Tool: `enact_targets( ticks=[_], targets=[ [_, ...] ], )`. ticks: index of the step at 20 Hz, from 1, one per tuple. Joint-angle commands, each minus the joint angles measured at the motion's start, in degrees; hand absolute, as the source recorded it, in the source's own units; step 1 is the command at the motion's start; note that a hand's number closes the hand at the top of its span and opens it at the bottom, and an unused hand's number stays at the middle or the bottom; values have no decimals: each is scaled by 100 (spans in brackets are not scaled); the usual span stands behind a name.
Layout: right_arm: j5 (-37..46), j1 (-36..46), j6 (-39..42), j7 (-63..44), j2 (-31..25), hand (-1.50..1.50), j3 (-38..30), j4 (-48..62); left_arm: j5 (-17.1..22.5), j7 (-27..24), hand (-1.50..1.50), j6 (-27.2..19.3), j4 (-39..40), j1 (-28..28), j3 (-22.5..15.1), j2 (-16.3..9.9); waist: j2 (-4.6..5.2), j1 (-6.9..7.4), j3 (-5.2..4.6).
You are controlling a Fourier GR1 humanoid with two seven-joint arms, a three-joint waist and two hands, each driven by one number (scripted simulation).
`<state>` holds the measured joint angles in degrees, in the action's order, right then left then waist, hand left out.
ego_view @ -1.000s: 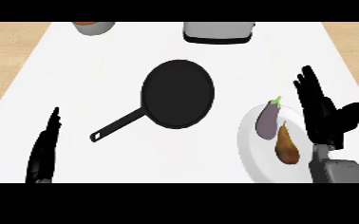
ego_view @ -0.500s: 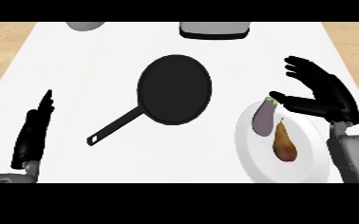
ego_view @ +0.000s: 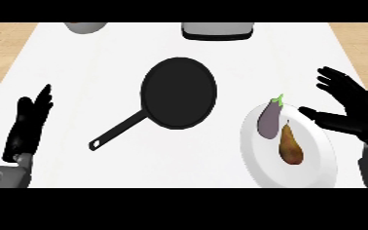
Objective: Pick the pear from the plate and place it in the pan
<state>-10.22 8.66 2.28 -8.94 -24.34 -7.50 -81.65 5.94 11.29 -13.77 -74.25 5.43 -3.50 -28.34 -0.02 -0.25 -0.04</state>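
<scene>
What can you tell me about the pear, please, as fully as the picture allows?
The pear is brown, with a narrow neck pointing up the view and a wider base toward the lower edge. It lies on its side on the white plate, right of the purple eggplant, very close to it; contact cannot be judged. The open right hand is beside the plate, not touching the pear.

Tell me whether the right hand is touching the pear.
Apart. The head view shows the open right hand beside the plate, with bare plate between its thumb and the pear.
</scene>
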Motion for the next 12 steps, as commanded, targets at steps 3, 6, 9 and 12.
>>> enact_targets(
  ticks=[3, 6, 9, 12],
  targets=[
    [179, 519, 833, -868, -942, -150, 193, -141, -98, 344, 0, -18, -197, 154, 6, 34, -1, 46, 2],
    [520, 951, 1357, -1681, -1567, -150, 631, -40, -15, 160, 0, 260, -77, 108, 15, -79, 8, 125, -12],
    [710, 1585, 2090, -2123, -1833, -150, 1197, 283, -153, 208, 0, 135, 91, 391, -89, 76, 72, 238, -14],
    [716, 2021, 2815, -2627, -1956, -150, 1615, 555, -33, 182, 0, 280, -26, 310, -62, 86, 62, 314, -10]
  ],
)
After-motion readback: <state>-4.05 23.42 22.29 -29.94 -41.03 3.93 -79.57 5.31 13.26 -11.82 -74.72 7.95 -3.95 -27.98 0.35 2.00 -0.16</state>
